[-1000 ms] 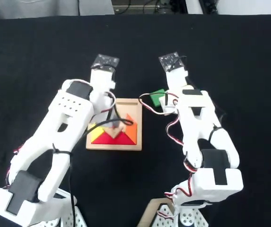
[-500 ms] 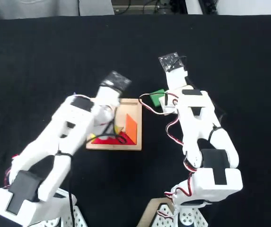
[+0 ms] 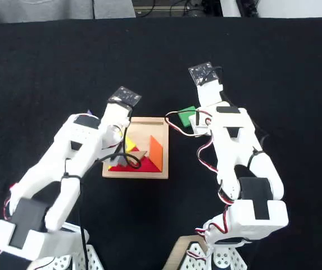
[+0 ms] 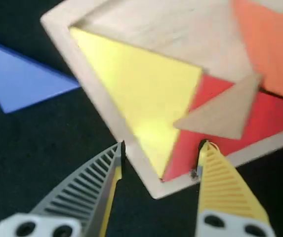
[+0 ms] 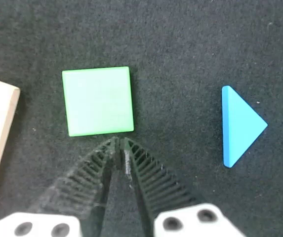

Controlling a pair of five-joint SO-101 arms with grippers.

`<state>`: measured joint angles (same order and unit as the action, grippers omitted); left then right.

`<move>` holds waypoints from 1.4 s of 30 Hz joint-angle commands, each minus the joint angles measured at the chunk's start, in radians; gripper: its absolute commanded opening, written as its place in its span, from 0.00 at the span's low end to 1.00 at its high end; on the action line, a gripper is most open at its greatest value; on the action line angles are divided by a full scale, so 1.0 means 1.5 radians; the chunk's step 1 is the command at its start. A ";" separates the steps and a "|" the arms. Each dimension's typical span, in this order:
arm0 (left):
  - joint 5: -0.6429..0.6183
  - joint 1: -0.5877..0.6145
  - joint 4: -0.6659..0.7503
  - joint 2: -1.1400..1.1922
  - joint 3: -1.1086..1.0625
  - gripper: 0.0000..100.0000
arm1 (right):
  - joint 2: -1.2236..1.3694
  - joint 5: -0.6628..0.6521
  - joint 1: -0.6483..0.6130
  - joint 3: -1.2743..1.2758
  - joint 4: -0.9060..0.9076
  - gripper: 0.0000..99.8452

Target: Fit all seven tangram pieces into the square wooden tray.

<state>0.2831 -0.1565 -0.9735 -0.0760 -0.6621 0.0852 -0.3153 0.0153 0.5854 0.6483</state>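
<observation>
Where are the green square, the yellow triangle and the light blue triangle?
green square [image 5: 98, 100], right wrist view, its centre.
yellow triangle [image 4: 143, 94], left wrist view, its centre.
light blue triangle [image 5: 238, 126], right wrist view, its centre.

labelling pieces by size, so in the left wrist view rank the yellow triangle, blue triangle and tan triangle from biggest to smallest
1. yellow triangle: clearly the largest.
2. blue triangle: bigger than the tan one, even though it runs off the picture's edge.
3. tan triangle: the smallest.
</observation>
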 commanded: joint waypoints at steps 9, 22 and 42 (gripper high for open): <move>-0.041 -0.012 0.049 0.089 0.103 0.24 | -0.008 0.004 0.005 -0.025 -0.015 0.01; -0.049 -0.025 0.055 0.104 0.173 0.24 | -0.007 0.004 0.005 -0.025 -0.015 0.01; -0.047 -0.133 -0.149 0.057 0.222 0.24 | -0.005 0.004 0.004 -0.025 -0.015 0.01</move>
<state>0.2156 -0.3207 -1.1546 0.0514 -0.3491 0.0852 -0.3153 0.0153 0.5854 0.6452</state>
